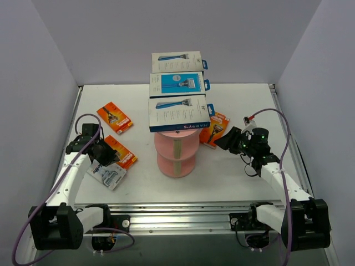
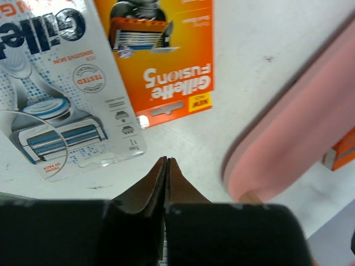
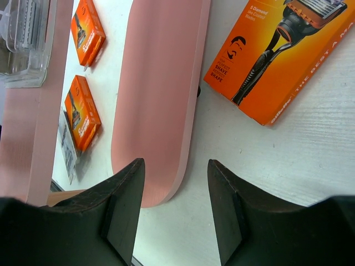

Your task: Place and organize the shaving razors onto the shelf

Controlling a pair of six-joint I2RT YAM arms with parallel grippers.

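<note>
Looking past your left pincer (image 2: 166, 164), you find its tips pressed together on nothing, low over the counter (image 2: 249, 44). Just ahead and to its left lies a clear blister pack (image 2: 55, 105), with an orange card (image 2: 161, 61) right beside it, straight ahead of the tips. The pink shelf (image 2: 294, 133) shows to that pincer's right.

Your right pincer (image 3: 175, 183) stands about half wide and empty, also over bare counter. The rounded end of a shelf tier sits just ahead of its left finger, and an orange razor box (image 3: 277, 55) lies ahead to its right.

Farther on, between the two pincers, three white-and-blue boxes (image 1: 179, 113) lie in a row along the shelf's top tier. A second orange card (image 1: 115, 117) rests on the counter beyond your left pincer.
</note>
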